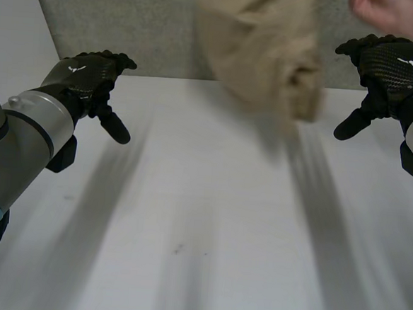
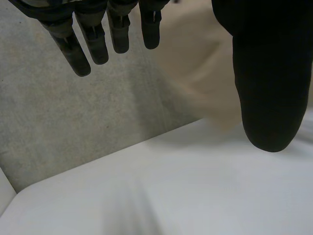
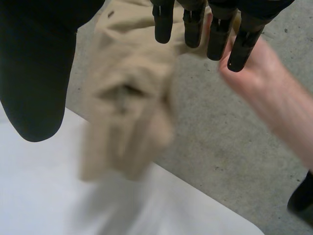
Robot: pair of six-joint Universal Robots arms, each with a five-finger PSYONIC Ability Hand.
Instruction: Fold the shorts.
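I note the tan shorts (image 1: 270,53) bunched above the white table's (image 1: 201,233) far edge, near a person's hand (image 1: 390,13) — contact unclear. Left hand (image 1: 84,75) and right hand (image 1: 390,65) hover well apart at either side — fingers spread, holding nothing.

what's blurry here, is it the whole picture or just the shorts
Head view: the shorts are smeared, likely mid-motion, while the left hand and right hand look crisp. Right wrist view: the shorts smear again, the person's hand beside them less so. Left wrist view: the shorts are a soft tan patch beyond the fingertips.
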